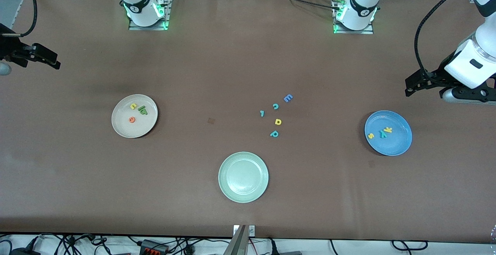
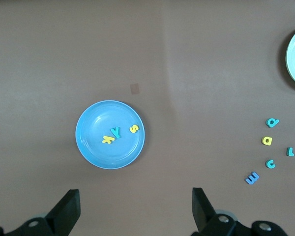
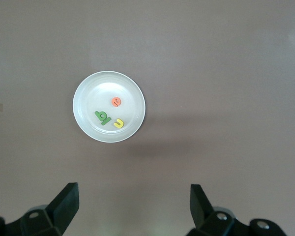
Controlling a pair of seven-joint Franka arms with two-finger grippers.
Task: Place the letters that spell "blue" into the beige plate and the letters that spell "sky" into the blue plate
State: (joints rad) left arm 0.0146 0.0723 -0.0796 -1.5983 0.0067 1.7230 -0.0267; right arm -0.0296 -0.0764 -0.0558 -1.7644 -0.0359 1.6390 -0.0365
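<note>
The beige plate point(image 1: 128, 129) lies toward the right arm's end and holds a yellow u point(image 1: 133, 106), a green b point(image 1: 144, 111) with a dark green l point(image 1: 138, 109) against it, and an orange e point(image 1: 132, 119). Toward the left arm's end, the blue plate point(image 1: 395, 144) holds a yellow s point(image 1: 371, 135), a teal y point(image 1: 382, 133) and a yellow k point(image 1: 388, 130). My right gripper point(image 3: 134, 204) hangs open and empty high over the table by the beige plate point(image 3: 88, 93). My left gripper point(image 2: 136, 206) is also open and empty, high by the blue plate point(image 2: 96, 152).
A pale green plate point(image 1: 243, 176) sits empty near the front edge. Loose letters lie mid-table: a blue m point(image 1: 288, 98), a teal c point(image 1: 275, 106), a small teal piece point(image 1: 262, 113), a yellow rounded letter point(image 1: 278, 121) and a teal p point(image 1: 274, 133).
</note>
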